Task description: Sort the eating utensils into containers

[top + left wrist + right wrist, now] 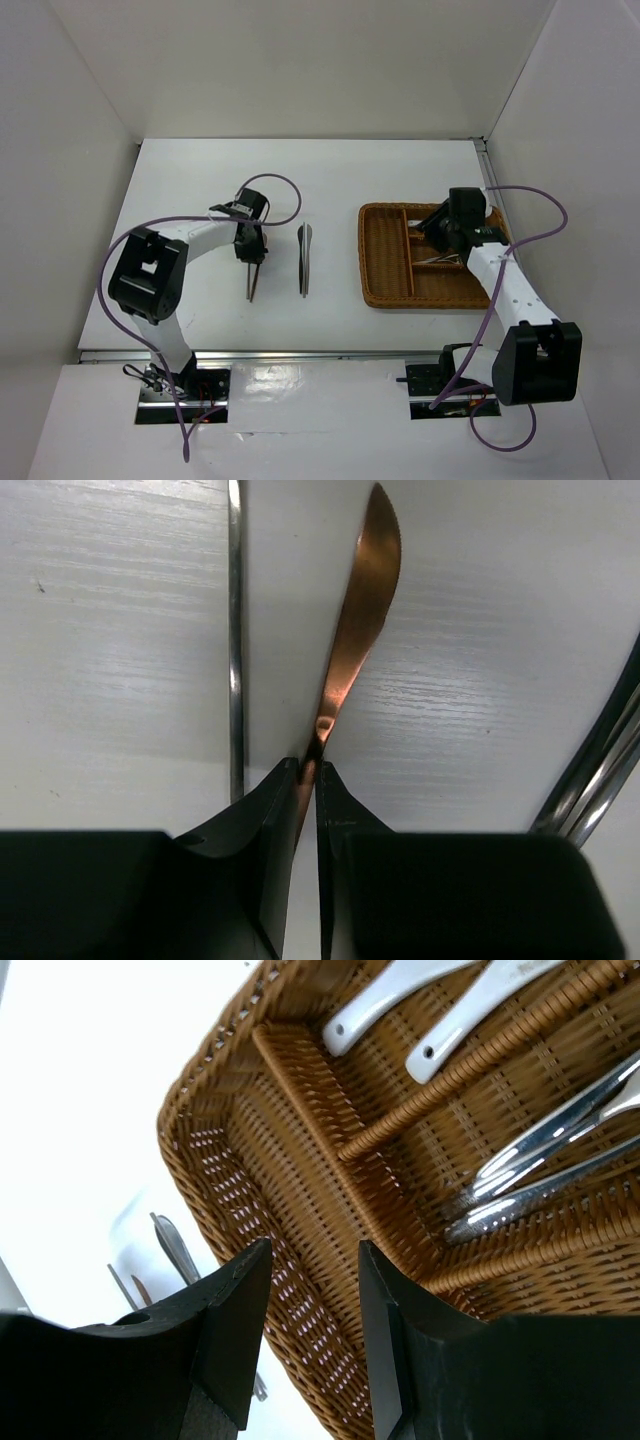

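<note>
My left gripper (249, 250) is shut on the handle end of a slim copper-brown, blade-shaped utensil (355, 640), low over the white table (200, 200). That utensil also shows in the top view (254, 283). A thin silver utensil (236, 640) lies just left of it. Two silver utensils (304, 260) lie to the right, also seen in the left wrist view (598, 770). The brown wicker tray (366, 262) holds silver utensils (540, 1160) and white soup spoons (385, 1002). My right gripper (315, 1255) is open and empty over the tray's long compartment (290, 1140).
White walls enclose the table on three sides. The tray's inner dividers (310, 1120) stand below my right gripper (441, 232). Purple cables (285, 190) loop off both arms. The silver utensils on the table also show past the tray's rim in the right wrist view (172, 1245).
</note>
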